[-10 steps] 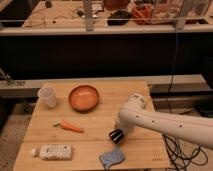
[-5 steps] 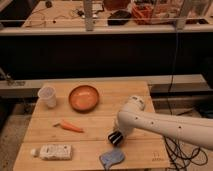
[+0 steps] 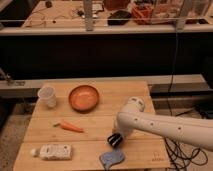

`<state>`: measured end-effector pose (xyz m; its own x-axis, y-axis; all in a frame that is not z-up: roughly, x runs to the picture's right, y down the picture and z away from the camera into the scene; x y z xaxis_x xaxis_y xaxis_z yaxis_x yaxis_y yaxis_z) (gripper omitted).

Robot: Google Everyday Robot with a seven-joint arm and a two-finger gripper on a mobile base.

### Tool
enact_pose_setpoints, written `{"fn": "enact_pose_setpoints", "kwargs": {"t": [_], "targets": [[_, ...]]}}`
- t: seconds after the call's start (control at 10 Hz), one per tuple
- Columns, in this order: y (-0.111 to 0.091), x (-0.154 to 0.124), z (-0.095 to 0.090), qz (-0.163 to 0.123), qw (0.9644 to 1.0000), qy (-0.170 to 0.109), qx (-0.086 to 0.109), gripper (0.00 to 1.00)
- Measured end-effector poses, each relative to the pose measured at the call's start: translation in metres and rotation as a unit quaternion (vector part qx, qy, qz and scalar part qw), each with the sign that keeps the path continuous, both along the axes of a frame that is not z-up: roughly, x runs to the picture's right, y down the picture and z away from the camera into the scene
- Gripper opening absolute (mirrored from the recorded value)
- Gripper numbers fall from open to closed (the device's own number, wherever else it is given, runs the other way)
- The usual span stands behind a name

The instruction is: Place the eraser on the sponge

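Wooden counter, one, carries everything. One white robot arm reaches in over its right edge. One orange bowl sits near the back edge at the middle. One white flat bottle lies at the front left corner. One carrot lies left of centre, and one white cup stands near the back left corner.

One blue-grey sponge lies at the front edge, right of the middle. The tool hangs just behind and above it, closed. The black block at its tip reads as the eraser, held; no other black block shows on the counter.

Judgement: the eraser is light and stiff and best held across its narrow sides. The sponge is soft and uneven, so a block set on it may tilt or slide.
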<state>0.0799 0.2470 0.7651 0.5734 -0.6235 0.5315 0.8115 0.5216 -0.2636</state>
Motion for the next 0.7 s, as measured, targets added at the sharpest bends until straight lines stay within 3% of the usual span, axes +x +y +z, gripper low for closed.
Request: {"fn": "enact_pose_setpoints", "kwargs": {"t": [0.7], "targets": [[0.0066,-0.0051,-0.0034,-0.012,0.9998,-0.018,-0.004,0.03]]}}
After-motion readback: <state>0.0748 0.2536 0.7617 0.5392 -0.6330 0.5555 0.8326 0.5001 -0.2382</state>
